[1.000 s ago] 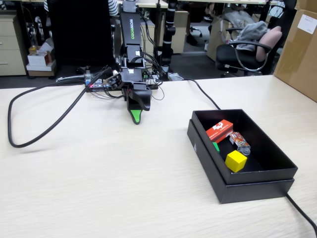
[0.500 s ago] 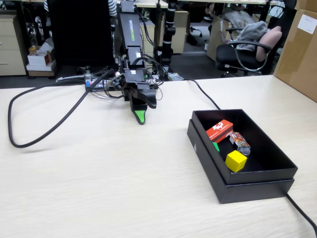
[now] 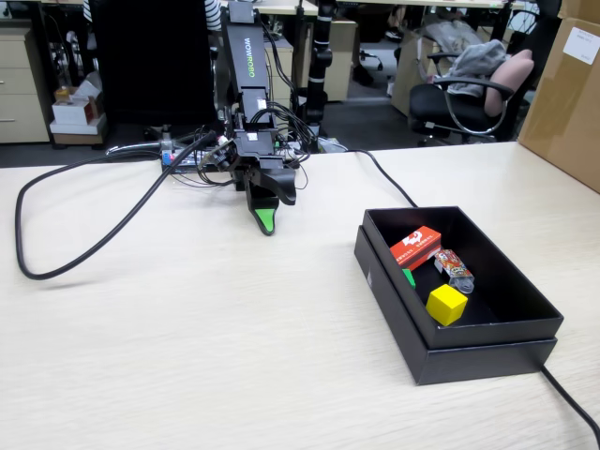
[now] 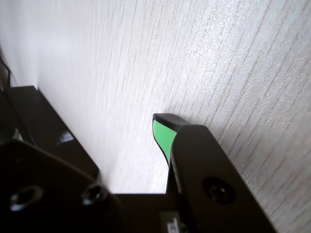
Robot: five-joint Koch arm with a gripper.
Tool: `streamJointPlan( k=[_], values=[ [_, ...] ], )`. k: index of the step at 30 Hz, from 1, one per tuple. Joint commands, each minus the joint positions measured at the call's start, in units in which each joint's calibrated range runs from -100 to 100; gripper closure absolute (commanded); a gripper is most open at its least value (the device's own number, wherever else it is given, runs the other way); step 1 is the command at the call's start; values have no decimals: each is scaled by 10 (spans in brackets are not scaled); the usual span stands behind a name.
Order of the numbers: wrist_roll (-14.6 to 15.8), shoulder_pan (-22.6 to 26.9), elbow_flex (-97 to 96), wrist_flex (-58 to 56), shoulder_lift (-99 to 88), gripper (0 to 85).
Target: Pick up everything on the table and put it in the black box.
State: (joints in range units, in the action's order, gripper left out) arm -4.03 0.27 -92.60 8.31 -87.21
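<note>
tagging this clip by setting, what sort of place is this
Most likely an office or lab workspace. Behind the wood-grain table stand an office chair with clothing draped over it, a drawer cabinet, and a brown cardboard carton.

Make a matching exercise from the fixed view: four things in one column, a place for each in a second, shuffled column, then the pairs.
Things:
1. yellow cube
2. red carton
3. green cube
4. gripper

Places:
A. far end of the black box
B. over bare table, outside the box
C. near end of the box
D. half hidden behind the box's left wall

Pairs: 1-C, 2-A, 3-D, 4-B
</note>
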Motion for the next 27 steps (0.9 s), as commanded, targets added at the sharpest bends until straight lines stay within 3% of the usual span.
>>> streamJointPlan(
  k=[1,27],
  values=[
    [1,0,-5,-7,7,354],
    [0,0,-10,-7,3,354]
  ],
)
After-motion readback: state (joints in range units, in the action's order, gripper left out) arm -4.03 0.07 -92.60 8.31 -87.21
